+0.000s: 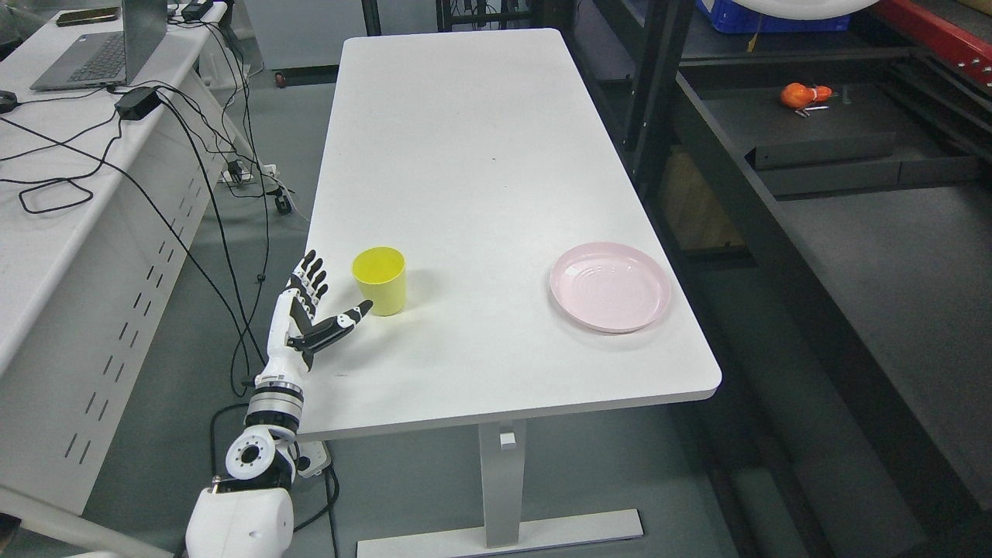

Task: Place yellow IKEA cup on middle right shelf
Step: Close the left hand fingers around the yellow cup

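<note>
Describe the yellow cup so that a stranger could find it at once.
Find the white table. Near its front left edge stands the cup, upright, just beyond the left robot hand. It is the only yellow thing there; the plate to its right is pink and flat.

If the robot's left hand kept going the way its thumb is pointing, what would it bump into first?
Most likely the yellow cup. The left hand is open beside it at the table's left edge, and the thumb tip already looks almost against the cup's lower side, though one view leaves depth uncertain.
</note>
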Robot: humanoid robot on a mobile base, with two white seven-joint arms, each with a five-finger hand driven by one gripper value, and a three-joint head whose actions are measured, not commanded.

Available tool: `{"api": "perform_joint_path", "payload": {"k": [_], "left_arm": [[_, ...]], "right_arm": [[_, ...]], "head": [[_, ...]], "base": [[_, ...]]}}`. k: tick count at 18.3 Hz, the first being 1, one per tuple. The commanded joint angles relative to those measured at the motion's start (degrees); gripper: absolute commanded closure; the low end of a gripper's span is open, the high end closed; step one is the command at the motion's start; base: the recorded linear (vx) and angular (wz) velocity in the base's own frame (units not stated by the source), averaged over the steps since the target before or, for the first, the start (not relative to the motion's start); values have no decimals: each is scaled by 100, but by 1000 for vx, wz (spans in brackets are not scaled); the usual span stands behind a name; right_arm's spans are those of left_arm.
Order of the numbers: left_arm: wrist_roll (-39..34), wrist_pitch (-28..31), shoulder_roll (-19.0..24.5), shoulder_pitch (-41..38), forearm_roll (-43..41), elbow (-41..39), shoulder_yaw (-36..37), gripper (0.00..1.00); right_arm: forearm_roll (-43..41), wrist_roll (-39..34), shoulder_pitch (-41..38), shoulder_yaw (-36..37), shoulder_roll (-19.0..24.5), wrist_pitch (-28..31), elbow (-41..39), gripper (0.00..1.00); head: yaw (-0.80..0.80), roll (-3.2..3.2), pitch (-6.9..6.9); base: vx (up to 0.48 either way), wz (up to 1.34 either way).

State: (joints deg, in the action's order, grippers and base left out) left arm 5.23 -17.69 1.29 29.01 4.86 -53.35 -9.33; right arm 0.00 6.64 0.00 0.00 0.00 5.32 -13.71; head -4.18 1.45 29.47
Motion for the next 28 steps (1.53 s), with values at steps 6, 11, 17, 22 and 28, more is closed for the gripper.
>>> {"api": "perform_joint_path", "payload": {"k": [6,11,17,22,28], "left_arm": [[22,196,55,491,15,633,773,1],[312,196,-29,518,15,624,1126,1],[312,433,-29,622,15,870,916,1],[312,433,160,1176,15,1449,652,3],[312,442,205,1124,15,1476,546,28]], "right_arm": [[-141,4,-79,-97,-100,4,0,1],[-141,4,-79,-97,-100,4,0,1],[-141,4,-79,-97,-100,4,0,1],[-141,4,-79,-97,-100,4,0,1],[-141,4,-79,-97,-100,4,0,1]], "head": [[0,0,0],[0,0,0],[0,0,0],[0,0,0],[0,0,0]], "base": [[0,0],[0,0],[0,0],[1,3],[0,0]]}}
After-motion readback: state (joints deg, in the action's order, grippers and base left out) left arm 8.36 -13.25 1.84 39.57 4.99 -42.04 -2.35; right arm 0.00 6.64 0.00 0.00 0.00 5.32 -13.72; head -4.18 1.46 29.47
